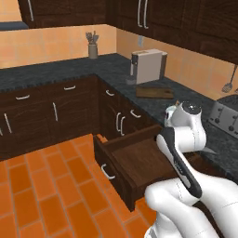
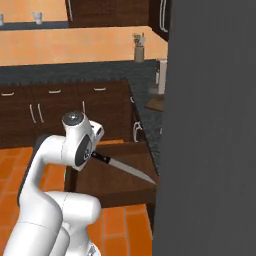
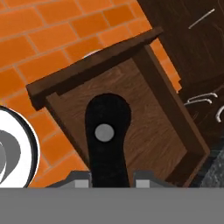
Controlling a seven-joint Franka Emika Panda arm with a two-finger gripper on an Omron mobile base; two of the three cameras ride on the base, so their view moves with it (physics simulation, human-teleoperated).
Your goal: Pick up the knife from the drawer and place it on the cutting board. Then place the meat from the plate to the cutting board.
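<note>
My tool (image 3: 105, 178) grips the knife (image 2: 122, 167) by its black handle above the open drawer (image 1: 139, 162); it is light, stiff, sharp-bladed.

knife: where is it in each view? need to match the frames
Left base view: I can't make the knife out; the arm covers the open drawer there.
Right base view: the knife sits at centre, its black handle by the arm's wrist, its blade slanting down to the right over the drawer.
Hand view: the black handle stands at lower centre, between the tips of the hand, seemingly gripped.
Shared landmark: the open drawer.
</note>
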